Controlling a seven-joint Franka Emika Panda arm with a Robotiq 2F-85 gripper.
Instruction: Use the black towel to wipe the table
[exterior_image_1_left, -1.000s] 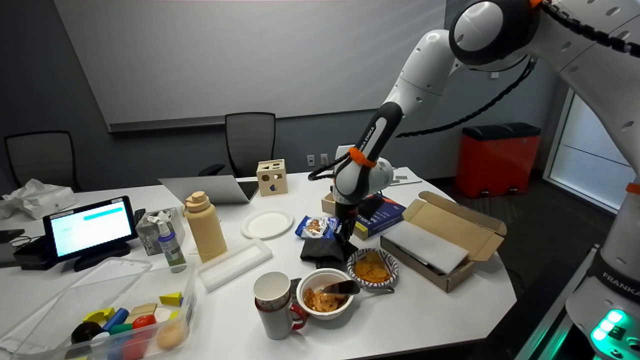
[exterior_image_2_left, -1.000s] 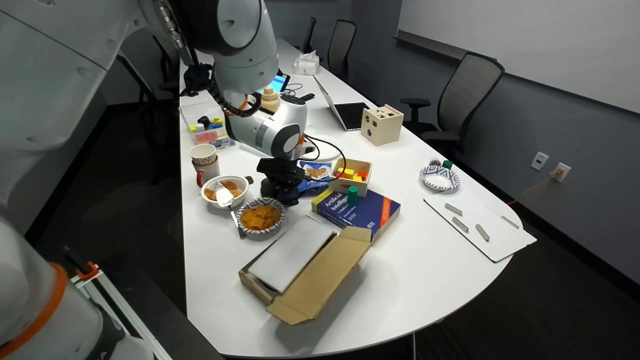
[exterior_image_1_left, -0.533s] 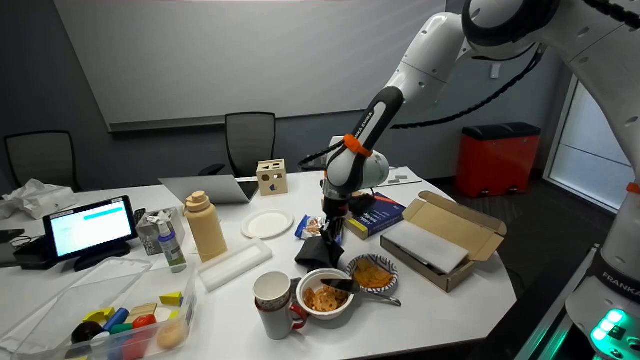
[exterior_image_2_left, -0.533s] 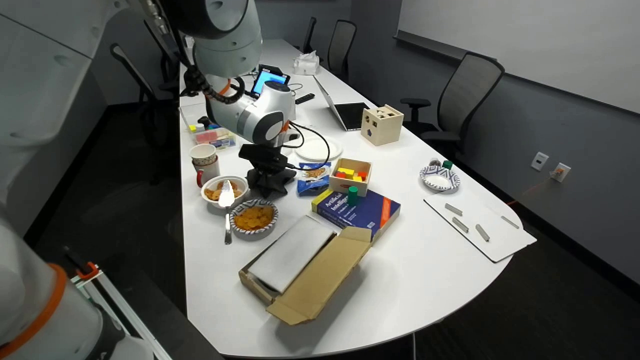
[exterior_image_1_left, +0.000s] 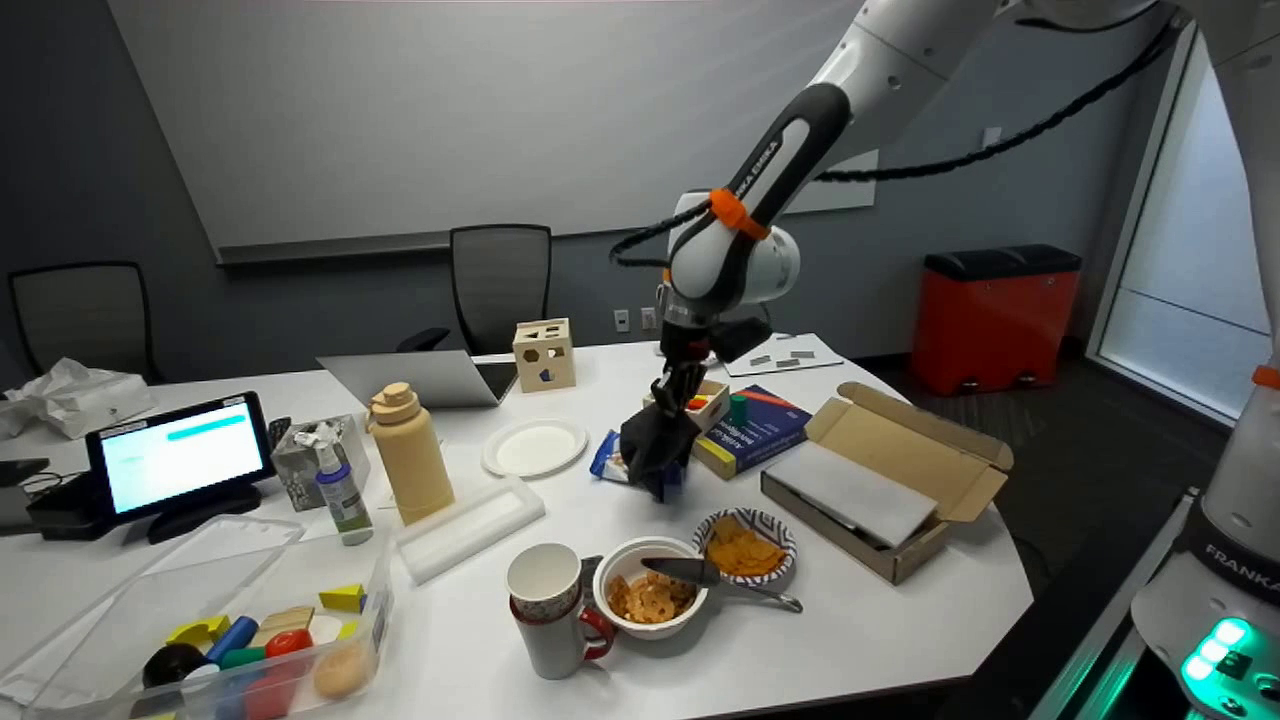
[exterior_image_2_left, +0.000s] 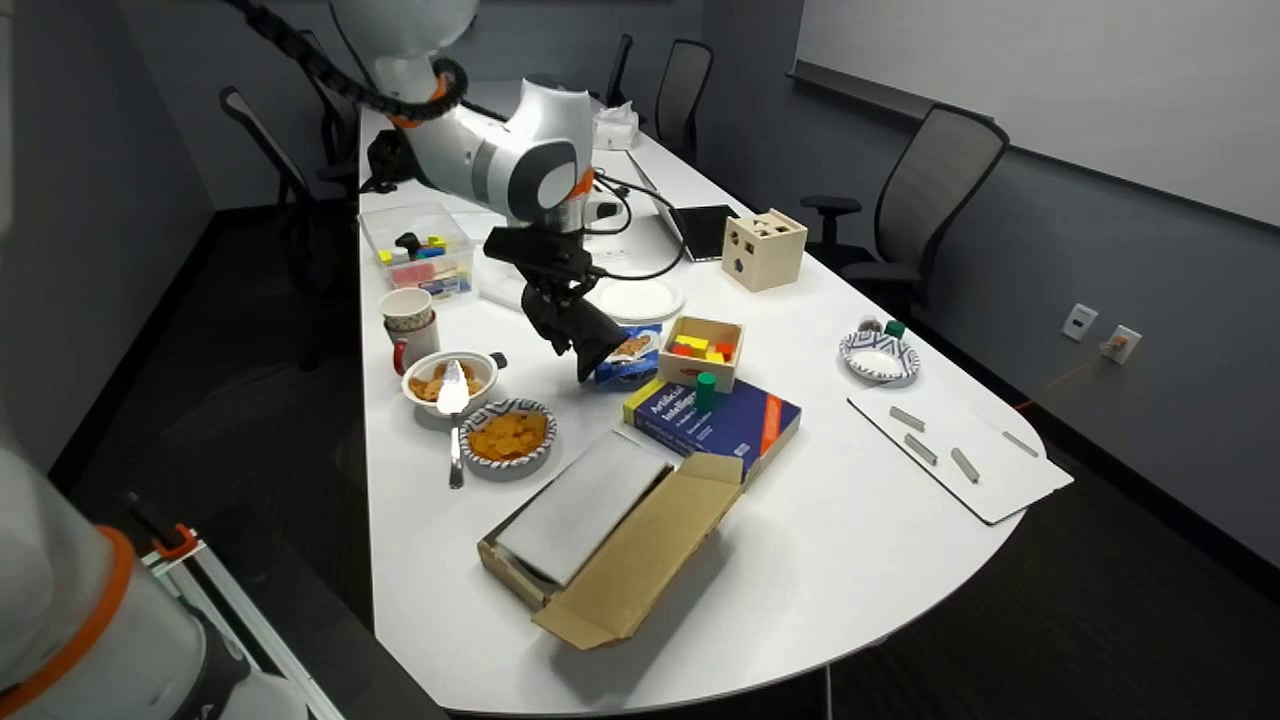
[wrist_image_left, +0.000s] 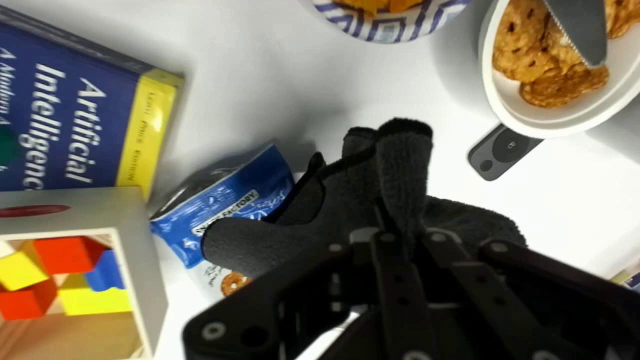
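1. Have the black towel (wrist_image_left: 350, 200) clamped between the jaws of the gripper (wrist_image_left: 410, 242), bunched and folded at the pinch.
2. Hanging at a slant over the table (exterior_image_2_left: 820, 580); cannot tell about contact at the towel's lowest corner.
3. Partly covering, in every view, a blue snack bag (wrist_image_left: 225, 197) just beside the towel.
4. Near the towel, see a wooden box (wrist_image_left: 147, 280) of coloured blocks (wrist_image_left: 70, 255), a small grey device (wrist_image_left: 504, 150) and a blue book (wrist_image_left: 55, 120).
5. Next out from the towel, see a white plate (exterior_image_1_left: 535, 447), a patterned bowl (wrist_image_left: 385, 30) of orange chips (exterior_image_2_left: 510, 437), and a white bowl (wrist_image_left: 545, 126) of crackers (wrist_image_left: 525, 50) with a serving blade (wrist_image_left: 580, 30) across.
6. Farther from the towel, see an open cardboard box (exterior_image_2_left: 645, 555) and stacked cups (exterior_image_1_left: 545, 585).
7. Well apart from the towel, see a wooden shape sorter (exterior_image_2_left: 765, 250) and a laptop (exterior_image_1_left: 415, 382).
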